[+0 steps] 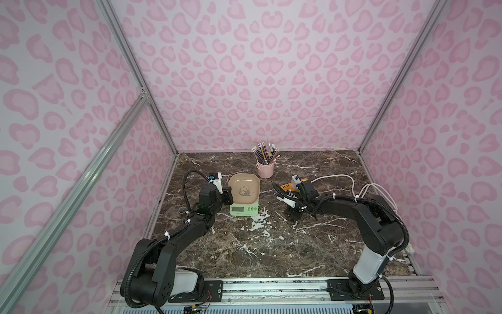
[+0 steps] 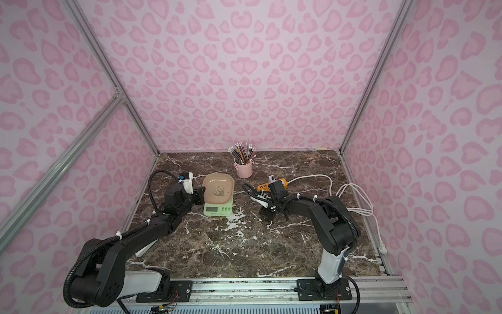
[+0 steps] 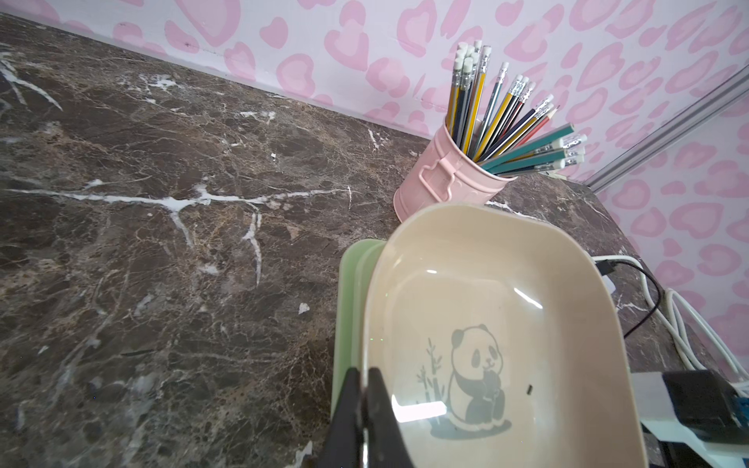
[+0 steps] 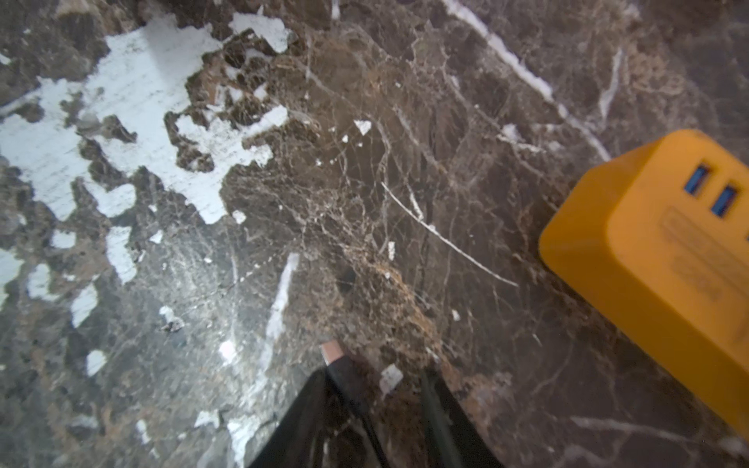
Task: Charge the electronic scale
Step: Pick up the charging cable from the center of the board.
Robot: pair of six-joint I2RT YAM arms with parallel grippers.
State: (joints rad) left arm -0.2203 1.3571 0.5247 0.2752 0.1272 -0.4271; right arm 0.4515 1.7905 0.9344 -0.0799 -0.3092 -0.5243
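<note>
- we see left claw [image 3: 364, 377] pinching the electronic scale [image 1: 244, 195] by its tray rim (rim sits between the fingers)
- scale held up above the counter [image 1: 271, 244], just in front of pink pencil cup [image 1: 265, 169]
- right claw [image 4: 381, 377] spread, black cable plug [image 4: 335, 356] against one finger, near orange power strip [image 4: 656, 251]

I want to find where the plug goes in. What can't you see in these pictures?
Charging port of the electronic scale: in no view; the tray covers most of it in the left wrist view.
Display: too small to read in both top views.
Orange power strip: cut off by the right wrist view's edge.
Plug at the right hand: blurred, type unclear.
</note>
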